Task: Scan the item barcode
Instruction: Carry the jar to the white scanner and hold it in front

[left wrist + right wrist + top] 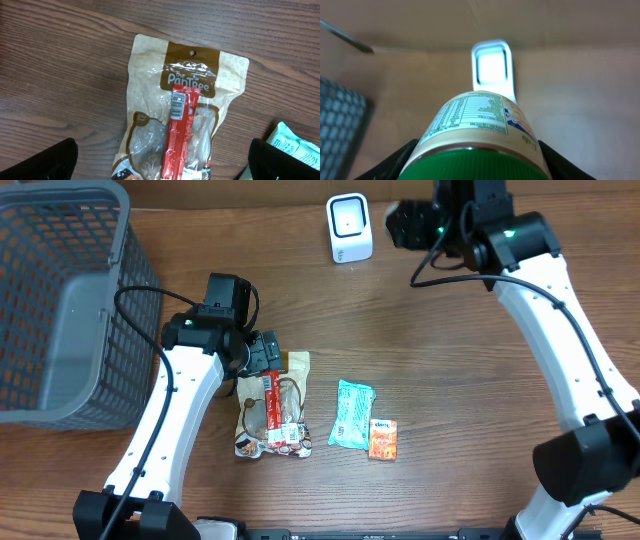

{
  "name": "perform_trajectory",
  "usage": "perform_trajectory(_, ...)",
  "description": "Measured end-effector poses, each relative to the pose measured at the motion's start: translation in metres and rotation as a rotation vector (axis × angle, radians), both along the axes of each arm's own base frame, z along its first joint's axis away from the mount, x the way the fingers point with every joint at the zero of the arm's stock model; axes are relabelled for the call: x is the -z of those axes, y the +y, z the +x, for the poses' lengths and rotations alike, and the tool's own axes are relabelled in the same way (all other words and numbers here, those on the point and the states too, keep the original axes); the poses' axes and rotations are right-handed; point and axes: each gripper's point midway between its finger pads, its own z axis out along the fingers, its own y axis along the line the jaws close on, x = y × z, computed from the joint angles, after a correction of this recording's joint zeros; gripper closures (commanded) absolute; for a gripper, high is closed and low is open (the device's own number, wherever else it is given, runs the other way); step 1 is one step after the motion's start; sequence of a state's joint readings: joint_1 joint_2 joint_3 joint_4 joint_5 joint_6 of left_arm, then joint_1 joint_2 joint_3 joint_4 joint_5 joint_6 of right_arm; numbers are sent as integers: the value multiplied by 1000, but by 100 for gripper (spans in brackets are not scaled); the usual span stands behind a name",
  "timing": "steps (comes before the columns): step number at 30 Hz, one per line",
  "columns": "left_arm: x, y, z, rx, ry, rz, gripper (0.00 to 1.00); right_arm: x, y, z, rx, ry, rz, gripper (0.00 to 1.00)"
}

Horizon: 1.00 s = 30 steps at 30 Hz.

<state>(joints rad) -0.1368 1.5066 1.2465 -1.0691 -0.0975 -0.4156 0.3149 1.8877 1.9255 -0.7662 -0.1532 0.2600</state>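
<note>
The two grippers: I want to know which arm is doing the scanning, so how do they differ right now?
The left gripper is open and empty; the right gripper is closed on a green-capped bottle. The left gripper hovers above a PanTree bag with a red stick pack lying on it; the right gripper points its bottle toward the white scanner. Both are above the wooden table.

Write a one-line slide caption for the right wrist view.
Right gripper holds a green-lidded bottle, printed label toward the camera, facing the white scanner on the table.
</note>
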Motion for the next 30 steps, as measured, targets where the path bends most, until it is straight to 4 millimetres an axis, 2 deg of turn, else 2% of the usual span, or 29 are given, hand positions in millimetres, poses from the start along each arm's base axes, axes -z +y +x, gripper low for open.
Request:
perform_trajectory(2, 0, 0, 0, 0, 0, 0, 0, -13, 9, 20, -10, -100, 26, 96)
perform_trajectory(6, 0, 0, 0, 0, 0, 0, 0, -13, 20, 45, -30, -202, 29, 96)
perform_trajectory(9, 0, 0, 0, 0, 0, 0, 0, 4, 27, 67, -41, -253, 4, 96)
perform_trajectory(14, 0, 0, 0, 0, 0, 0, 0, 46, 43, 102, -59, -326, -37, 96)
perform_trajectory(18, 0, 0, 0, 0, 0, 0, 0, 64, 58, 125, -65, -422, -28, 96)
perform_trajectory(27, 0, 0, 0, 0, 0, 0, 0, 72, 78, 143, -71, -571, 14, 96)
perform_trajectory(30, 0, 0, 0, 0, 0, 0, 0, 82, 80, 147, -71, -583, 18, 96)
